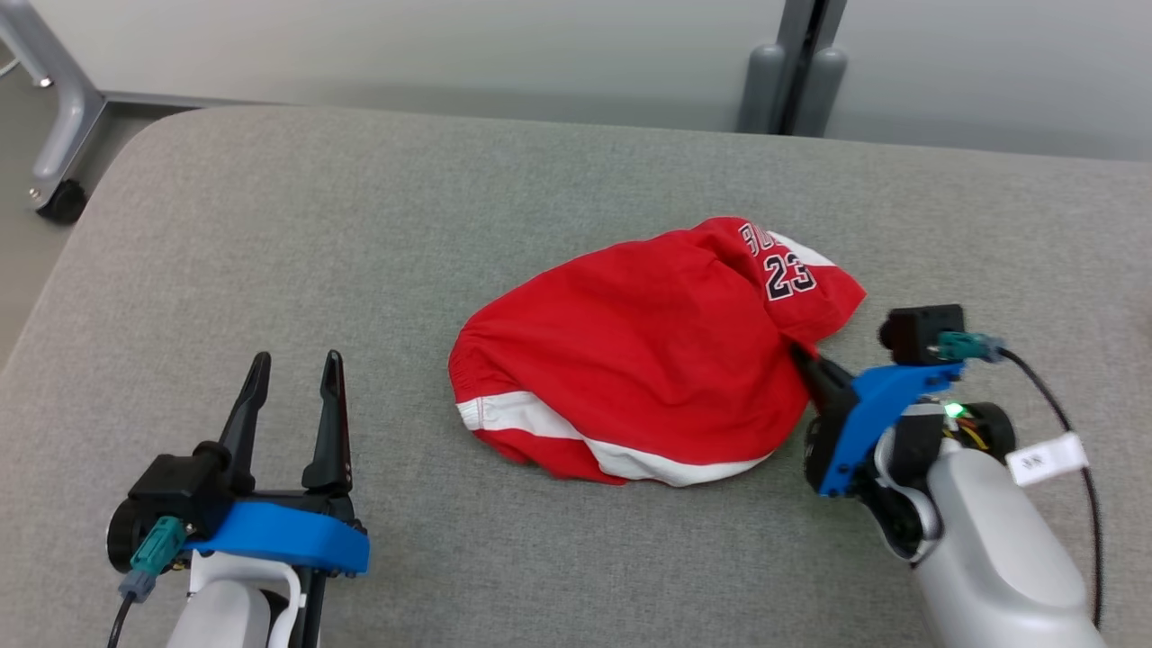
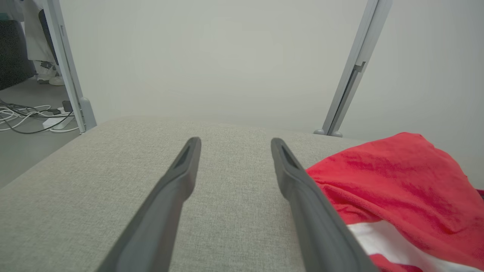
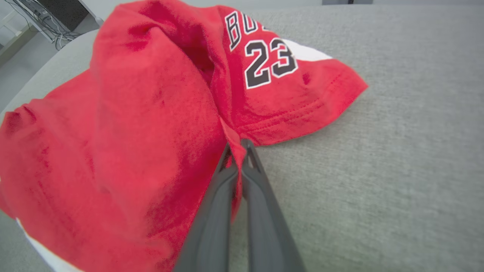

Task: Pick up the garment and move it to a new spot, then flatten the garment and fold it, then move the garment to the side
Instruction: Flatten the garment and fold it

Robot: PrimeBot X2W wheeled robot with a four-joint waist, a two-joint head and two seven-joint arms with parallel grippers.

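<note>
The garment is a red pair of shorts with white stripes and a black "23", lying crumpled in the middle of the grey padded table. My right gripper is at the garment's right edge, shut on a fold of the red cloth; the right wrist view shows the fabric pinched between the tips of that gripper. My left gripper rests open at the lower left, well apart from the garment. In the left wrist view its gripper stands wide with the red cloth to its right.
The table's rounded left edge drops to the floor, where a grey frame leg with a castor stands. A grey post rises behind the table against a pale wall. Cables lie on the floor at the far left.
</note>
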